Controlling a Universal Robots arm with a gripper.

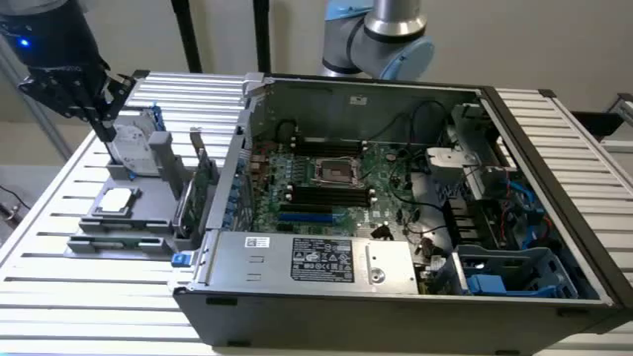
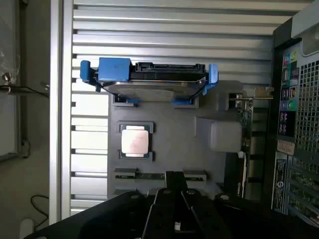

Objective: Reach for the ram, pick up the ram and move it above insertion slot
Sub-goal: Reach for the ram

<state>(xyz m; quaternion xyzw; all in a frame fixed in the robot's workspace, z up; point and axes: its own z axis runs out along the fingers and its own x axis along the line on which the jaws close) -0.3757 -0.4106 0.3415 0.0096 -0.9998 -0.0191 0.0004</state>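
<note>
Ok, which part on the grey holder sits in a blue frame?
The hard drive, standing on edge; the square chip beside it lies flat and bare, without any blue.

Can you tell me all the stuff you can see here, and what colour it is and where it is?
table: one, silver slats, under everything
computer case: one, black and grey, lid off, on the exterior view's right
motherboard: one, green, inside the case
holder: one, grey, on the table beside the case
hard drive: one, silver in a blue carrier, standing upright in the holder
processor chip: one, silver, lying flat in the holder
expansion card: one, green with a metal bracket, upright between holder and case
ram: two, dark greenish sticks, edge-on in holder slots
robot arm: one, silver and blue, behind the case
end effector: one, black, over the holder, right above the ram
</note>
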